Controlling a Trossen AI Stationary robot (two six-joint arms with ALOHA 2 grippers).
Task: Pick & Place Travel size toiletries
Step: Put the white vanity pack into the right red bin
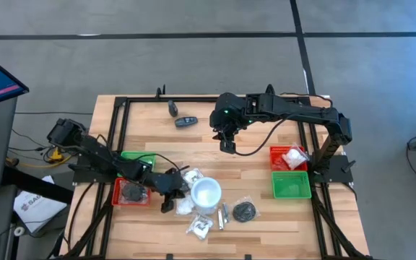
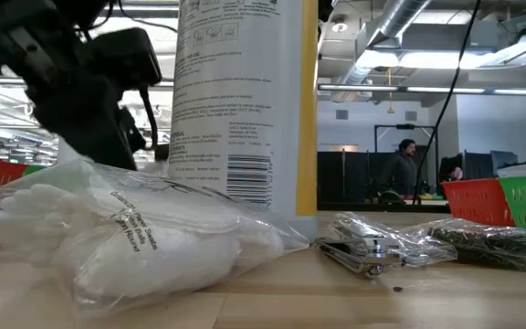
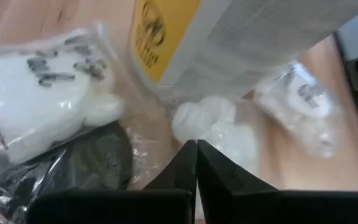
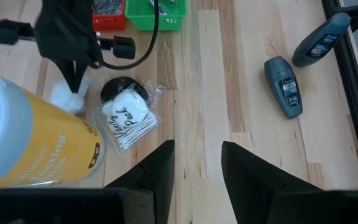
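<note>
The travel size toiletries lie near the table's front, around a tall white and yellow container (image 1: 206,193): white pieces in clear wrappers (image 1: 193,176), a black disc in a wrapper (image 1: 245,211) and a silvery stick (image 1: 222,215). Two dark oblong pieces (image 1: 186,121) lie at the far side. My left gripper (image 1: 167,202) is shut at a wrapped white puff piece (image 3: 213,124) beside the container's left side. My right gripper (image 1: 227,144) hangs open above the table's middle, with nothing between its fingers (image 4: 197,167). My left gripper is near the white puff piece, with nothing visible between its two shut fingertips. The fingers come slanting down from the table's left. The piece lies on the table against the container's foot.
A red tray (image 1: 131,191) and a green tray (image 1: 137,157) sit under my left arm. Another red tray (image 1: 289,157) and green tray (image 1: 291,185) stand at the right. A "Vanity Pack" of swabs with a black disc (image 4: 128,118) lies just beside the left gripper.
</note>
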